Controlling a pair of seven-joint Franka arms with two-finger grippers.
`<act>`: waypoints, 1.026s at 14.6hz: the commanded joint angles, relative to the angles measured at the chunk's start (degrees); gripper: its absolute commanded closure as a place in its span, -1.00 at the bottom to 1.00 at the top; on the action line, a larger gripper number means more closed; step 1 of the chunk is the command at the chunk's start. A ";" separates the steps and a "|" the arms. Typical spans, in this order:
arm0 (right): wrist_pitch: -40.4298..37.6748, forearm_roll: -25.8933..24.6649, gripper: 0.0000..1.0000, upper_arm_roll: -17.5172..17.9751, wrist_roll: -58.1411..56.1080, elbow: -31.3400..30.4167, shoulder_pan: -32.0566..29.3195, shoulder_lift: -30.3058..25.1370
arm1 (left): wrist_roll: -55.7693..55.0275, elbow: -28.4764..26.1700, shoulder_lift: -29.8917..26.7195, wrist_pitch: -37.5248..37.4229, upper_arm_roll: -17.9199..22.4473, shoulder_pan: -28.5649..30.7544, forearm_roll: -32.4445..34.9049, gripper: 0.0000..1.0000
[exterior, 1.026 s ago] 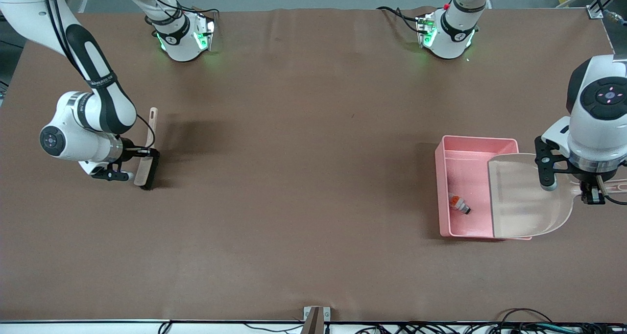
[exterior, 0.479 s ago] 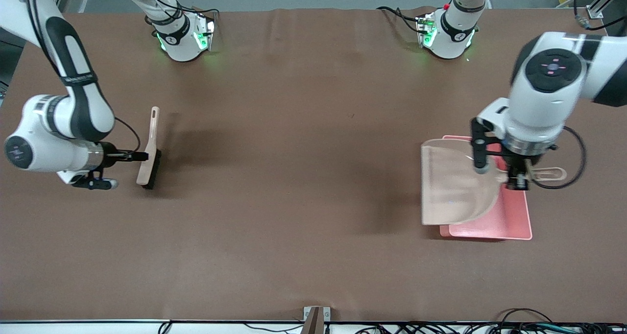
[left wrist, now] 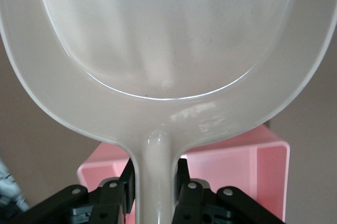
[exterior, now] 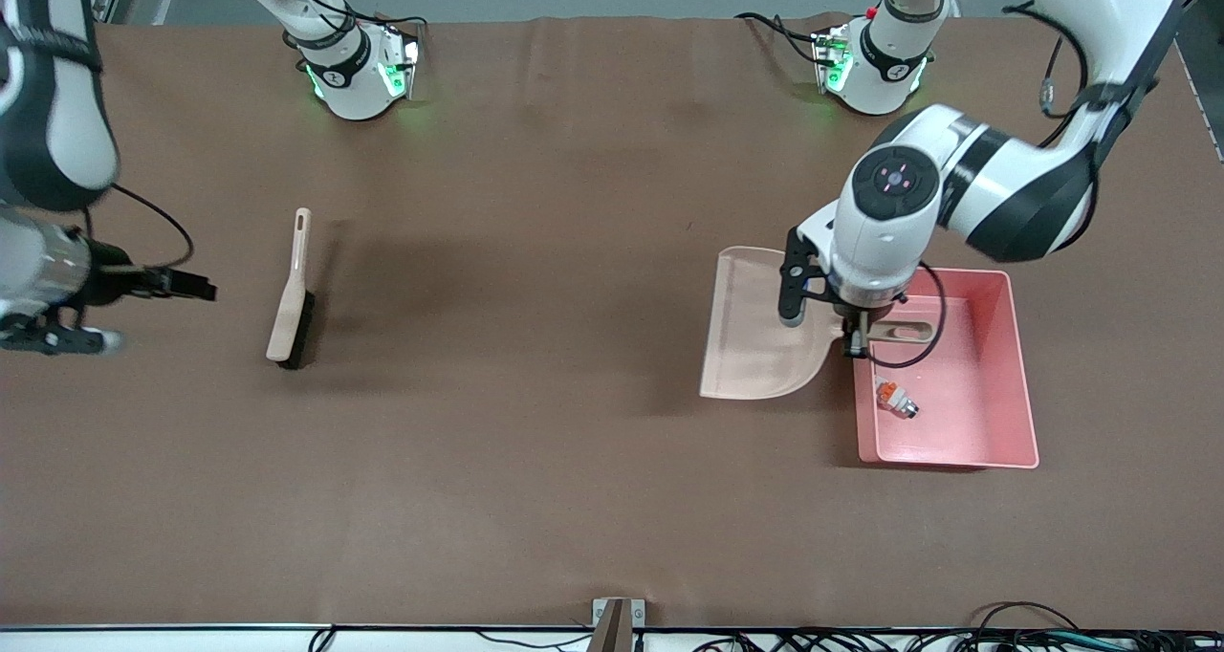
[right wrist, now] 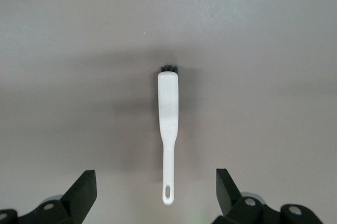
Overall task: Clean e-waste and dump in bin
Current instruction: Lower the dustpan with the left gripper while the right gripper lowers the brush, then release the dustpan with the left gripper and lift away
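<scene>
The bin point(exterior: 1016, 365) is sitting on the worktop point(exterior: 535, 461) toward the left arm's end, its pink walls upright. Inside it, the e-waste point(exterior: 896, 397) is lying on the floor close to the wall at the bin's 9 o'clock side in the front view; the white-and-orange piece with its dark tip is showing clearly, while the maroon-brown cylinder cannot be made out. The rest of the bin's floor is showing bare pink.

The left claw point(exterior: 859, 338) is hanging over the bin's 10 o'clock corner, its fingers point(left wrist: 113, 195) closed tight on the stem of the beige dustpan point(exterior: 760, 332). The dustpan's scoop is reaching out past the bin's rim, over the worktop at the bin's 9 o'clock, and its handle loop is lying over the bin's interior. In the left wrist view the scoop point(left wrist: 168, 39) is looking bare, with the pink tub point(left wrist: 237, 168) showing underneath. The e-waste is lying just at the claw's 5 o'clock in the front view, below it and apart from it.

The right claw point(exterior: 186, 284) is waiting above the worktop at the right arm's end, spread wide and holding nothing. The brush point(exterior: 290, 293) is lying on the worktop at that claw's 3 o'clock, clear of it; the right wrist view is showing the brush point(right wrist: 168, 129) between the parted fingers point(right wrist: 81, 192), well apart from them.
</scene>
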 commanded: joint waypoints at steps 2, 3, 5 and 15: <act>-12.49 0.12 -1.00 0.08 0.21 11.51 0.11 -0.89 | -8.75 1.50 4.96 -0.49 3.81 -6.21 0.76 1.00; -13.12 -0.32 -1.00 0.08 0.12 13.54 0.19 -0.81 | -9.73 1.50 6.10 -0.05 5.57 -8.32 1.46 1.00; -13.31 -0.50 -1.00 -0.01 0.12 16.72 0.11 -0.63 | -13.75 1.67 7.77 0.04 7.08 -12.10 4.00 1.00; -12.87 -1.64 -1.00 -8.97 1.09 14.45 13.12 -1.85 | -25.46 1.85 13.14 1.36 11.56 -20.90 12.45 0.98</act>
